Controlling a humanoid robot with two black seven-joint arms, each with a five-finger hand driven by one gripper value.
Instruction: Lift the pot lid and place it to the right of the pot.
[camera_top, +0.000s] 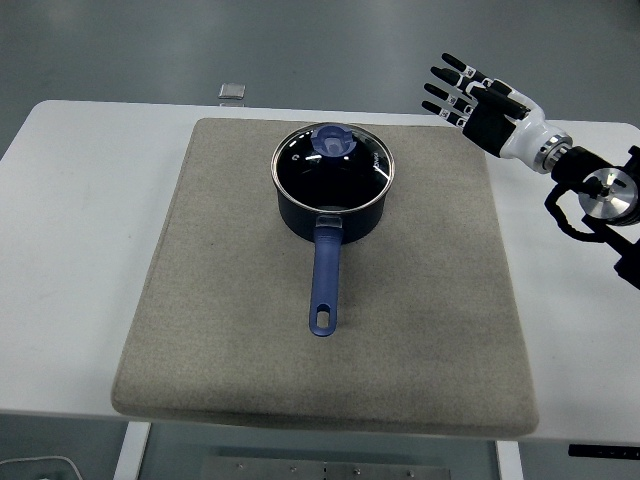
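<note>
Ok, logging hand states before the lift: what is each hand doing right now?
Left hand: not in view.
Right hand: open, fingers spread, holding nothing, up right of the pot.
</note>
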